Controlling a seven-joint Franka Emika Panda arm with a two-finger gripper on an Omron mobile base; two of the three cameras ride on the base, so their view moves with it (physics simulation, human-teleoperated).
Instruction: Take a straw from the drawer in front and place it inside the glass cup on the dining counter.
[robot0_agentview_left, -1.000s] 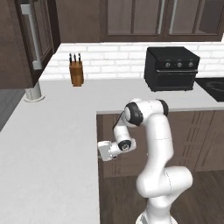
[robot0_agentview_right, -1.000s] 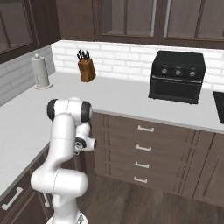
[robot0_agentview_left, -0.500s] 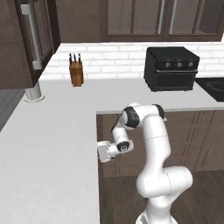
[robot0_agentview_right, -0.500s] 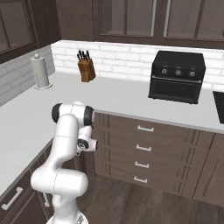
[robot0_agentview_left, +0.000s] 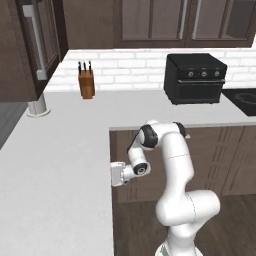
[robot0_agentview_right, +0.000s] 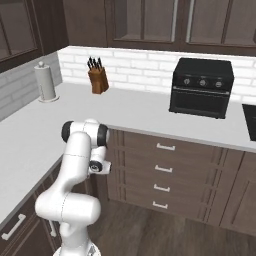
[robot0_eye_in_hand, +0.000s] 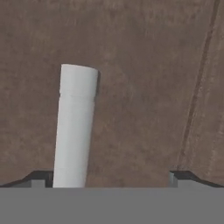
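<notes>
Table (robot0_agentview_left: 55, 165): white L-shaped worktop is carrying a knife block (robot0_agentview_left: 86, 83) and a black oven (robot0_agentview_left: 195, 78).
Drawer (robot0_eye_in_hand: 131, 52): dark brown wood front is facing the hand camera, closed, pale bar handle (robot0_eye_in_hand: 75, 127) just ahead.
End effector (robot0_eye_in_hand: 111, 177): fingers are standing wide, holding nothing.
Straw: presumably inside, unseen.
Risk: fingers are flanking the handle off-centre; closing may slip off.

- White arm (robot0_agentview_right: 75, 170) bends down beside the dark drawers (robot0_agentview_right: 162, 175).
- Knife block (robot0_agentview_right: 98, 80), paper towel roll (robot0_agentview_right: 46, 82) and black oven (robot0_agentview_right: 201, 87) stand on the bench (robot0_agentview_right: 125, 112).
</notes>
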